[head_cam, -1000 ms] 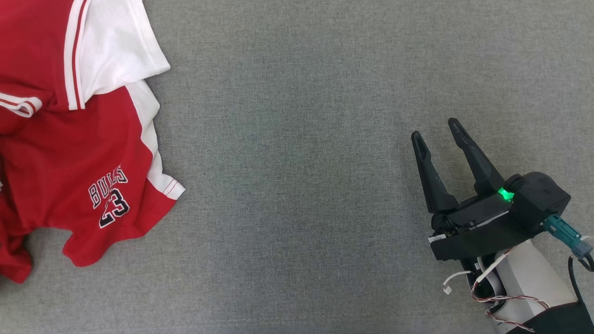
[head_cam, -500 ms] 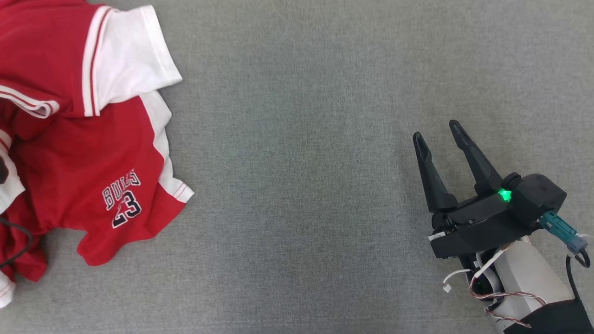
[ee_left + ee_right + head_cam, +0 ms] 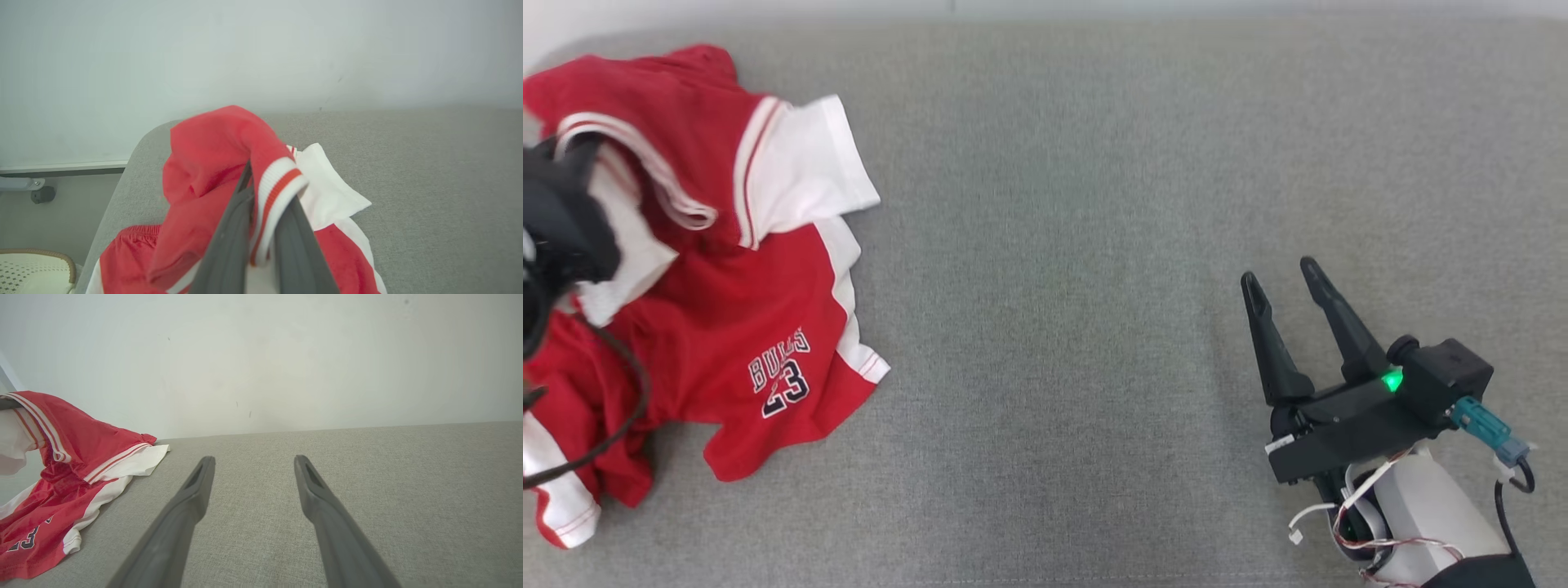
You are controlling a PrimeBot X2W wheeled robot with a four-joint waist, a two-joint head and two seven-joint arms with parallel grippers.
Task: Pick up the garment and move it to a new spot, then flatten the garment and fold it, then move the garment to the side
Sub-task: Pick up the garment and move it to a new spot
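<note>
The right gripper (image 3: 1278, 272) has two long, tapering black fingers (image 3: 1272, 351) on a blocky black housing (image 3: 1347, 425) with a small green light (image 3: 1393, 380) on top. A teal connector (image 3: 1478, 420) juts from its side. Thin red-and-white wires (image 3: 1388, 545) loop around the pale forearm (image 3: 1433, 506).

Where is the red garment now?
Head view: the red garment lies crumpled at the left end of the grey surface, a striped edge held by the left gripper.

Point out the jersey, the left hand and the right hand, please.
jersey (image 3: 743, 310), head view, red front panel above the number.
left hand (image 3: 264, 195), left wrist view, midway between the fingertips, shut on the jersey.
right hand (image 3: 1278, 274), head view, gap between the open fingertips.
</note>
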